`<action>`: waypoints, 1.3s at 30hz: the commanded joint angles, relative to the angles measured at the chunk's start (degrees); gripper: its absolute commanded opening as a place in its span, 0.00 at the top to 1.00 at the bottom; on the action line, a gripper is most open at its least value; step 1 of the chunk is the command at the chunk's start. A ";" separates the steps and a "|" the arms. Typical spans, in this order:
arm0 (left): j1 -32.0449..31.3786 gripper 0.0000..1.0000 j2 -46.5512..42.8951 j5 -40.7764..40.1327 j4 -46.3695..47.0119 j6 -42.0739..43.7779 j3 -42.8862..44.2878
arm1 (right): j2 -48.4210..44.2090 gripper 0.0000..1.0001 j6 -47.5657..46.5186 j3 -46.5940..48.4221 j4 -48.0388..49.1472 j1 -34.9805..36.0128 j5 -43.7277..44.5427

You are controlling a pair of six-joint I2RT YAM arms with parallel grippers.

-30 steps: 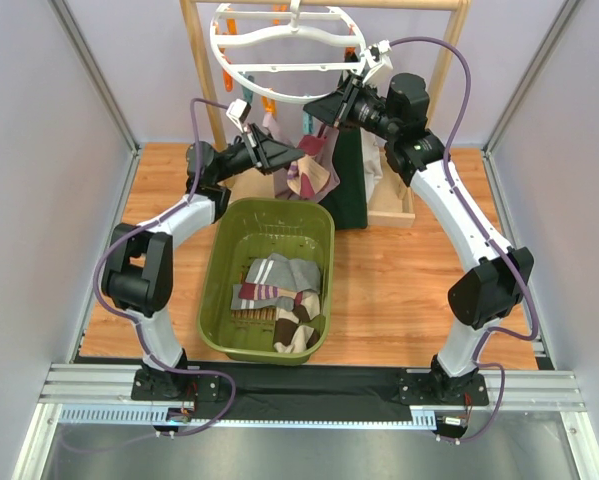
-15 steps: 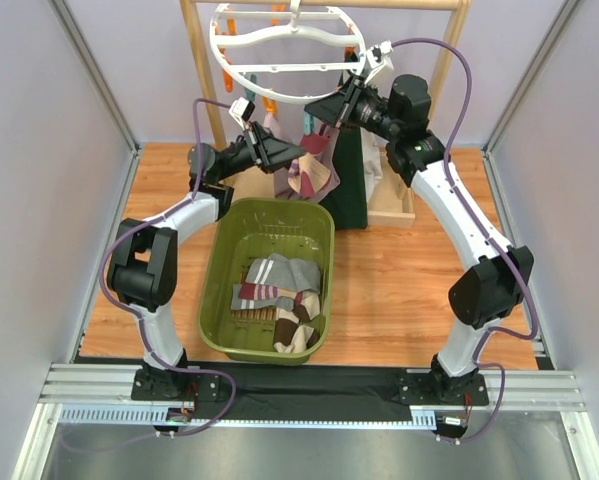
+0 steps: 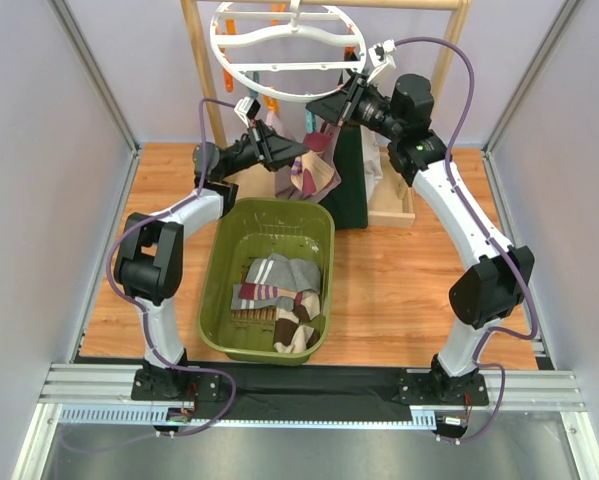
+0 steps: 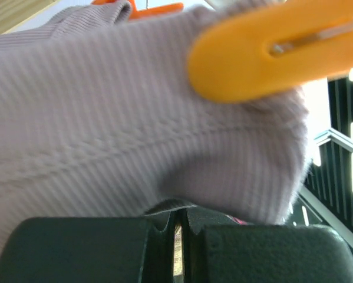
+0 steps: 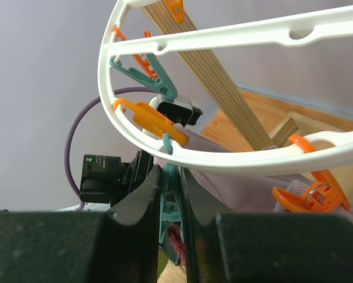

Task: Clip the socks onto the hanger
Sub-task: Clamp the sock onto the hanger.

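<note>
The white ring hanger [image 3: 289,45] hangs from the rail at the back. My right gripper [image 3: 327,106] is shut on a teal clip [image 5: 175,194] under the ring's rim [image 5: 223,156] and squeezes it. My left gripper [image 3: 299,150] is just below it, shut on the cuff of a brown-and-cream argyle sock [image 3: 314,178] with a maroon edge [image 5: 177,236]. In the left wrist view the fingers [image 4: 177,215] are shut, with lilac-grey ribbed fabric right in front. A lilac-grey sock [image 4: 105,106] hangs from an orange clip [image 4: 264,53] right behind. A dark green sock [image 3: 349,185] hangs too.
The olive-green basket [image 3: 219,270] stands mid-table with a grey striped sock [image 3: 279,272], a maroon striped sock [image 3: 262,293] and an argyle sock [image 3: 294,333] inside. The wooden rack's post [image 3: 201,70] and base [image 3: 394,200] stand behind. More orange [image 5: 309,194] and teal clips dangle from the ring.
My left gripper has barely moved with the sock, still just below the teal clip. The right gripper has stayed on the clip.
</note>
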 commanded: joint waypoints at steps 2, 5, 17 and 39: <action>-0.21 1.00 0.35 -1.30 10.22 -3.25 3.23 | -2.61 1.00 0.85 0.36 3.69 -0.21 -0.97; -0.21 1.00 0.79 -2.18 10.13 -3.43 4.20 | -2.70 1.00 0.94 0.01 3.78 -0.21 -1.06; -0.21 1.00 1.15 -3.85 11.97 -5.36 5.17 | -2.79 1.00 0.86 -0.52 4.48 -0.21 -1.23; -0.21 1.00 0.53 -3.16 8.64 -2.56 6.14 | -3.49 0.06 -2.30 0.00 -2.36 -0.30 1.65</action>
